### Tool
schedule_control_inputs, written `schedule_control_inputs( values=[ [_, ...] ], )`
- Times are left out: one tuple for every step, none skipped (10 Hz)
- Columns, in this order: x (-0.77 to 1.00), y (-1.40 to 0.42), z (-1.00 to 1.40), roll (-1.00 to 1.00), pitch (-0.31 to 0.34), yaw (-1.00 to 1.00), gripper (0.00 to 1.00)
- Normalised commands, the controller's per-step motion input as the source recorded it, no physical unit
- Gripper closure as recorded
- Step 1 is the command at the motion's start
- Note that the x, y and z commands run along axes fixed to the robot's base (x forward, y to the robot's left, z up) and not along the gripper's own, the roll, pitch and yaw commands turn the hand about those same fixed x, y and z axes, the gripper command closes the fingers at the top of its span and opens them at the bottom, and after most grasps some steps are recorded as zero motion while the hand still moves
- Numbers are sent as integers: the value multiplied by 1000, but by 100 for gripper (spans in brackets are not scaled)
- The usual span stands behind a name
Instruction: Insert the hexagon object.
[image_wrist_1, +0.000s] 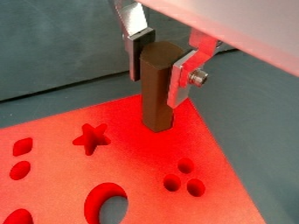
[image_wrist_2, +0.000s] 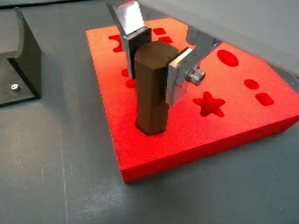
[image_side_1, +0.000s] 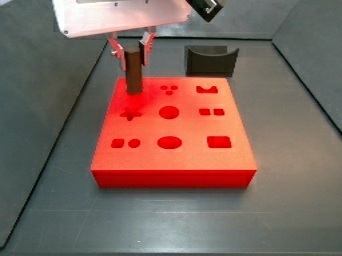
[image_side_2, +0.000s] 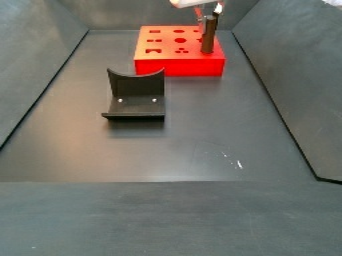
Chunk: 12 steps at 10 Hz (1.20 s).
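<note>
The hexagon object (image_wrist_1: 156, 96) is a tall brown peg standing upright, and it shows in both wrist views (image_wrist_2: 149, 96). My gripper (image_wrist_1: 162, 59) is shut on its upper end, one silver finger on each side. The peg's lower end meets the top of the red board (image_wrist_1: 128, 149) near one corner, next to the star-shaped hole (image_wrist_1: 91, 136). Any hole under the peg is hidden. In a side view the peg (image_side_1: 135, 72) stands at the board's far left corner (image_side_1: 174, 160) under the gripper (image_side_1: 135, 45). The other side view shows the peg (image_side_2: 209, 38) too.
The dark fixture (image_side_2: 134, 95) stands on the grey floor apart from the red board (image_side_2: 187, 66); it also shows behind the board in a side view (image_side_1: 209, 60). The board has several shaped holes. Grey walls slope up around the floor.
</note>
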Motion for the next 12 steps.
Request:
schedule_control_inputs(
  values=[
    [0,-14,-331,21,-39,0,100],
    [0,0,-586,127,-123,0,100],
    [71,0,-723,166,-106,0,100],
    [103,0,-857,167,-77,0,100],
    [14,0,-934,81,-139,0,100],
    [0,0,-917,61,-157,0,100],
    [0,0,-794,71,-214,0,100],
    [0,0,-771,91,-229,0,100],
    [0,0,-763,79,-240,0,100],
    [-11,0,-700,110,-260,0,100],
    [-29,0,-680,166,-236,0,100],
    [-6,-6,-614,351,-123,-63,100]
  ],
)
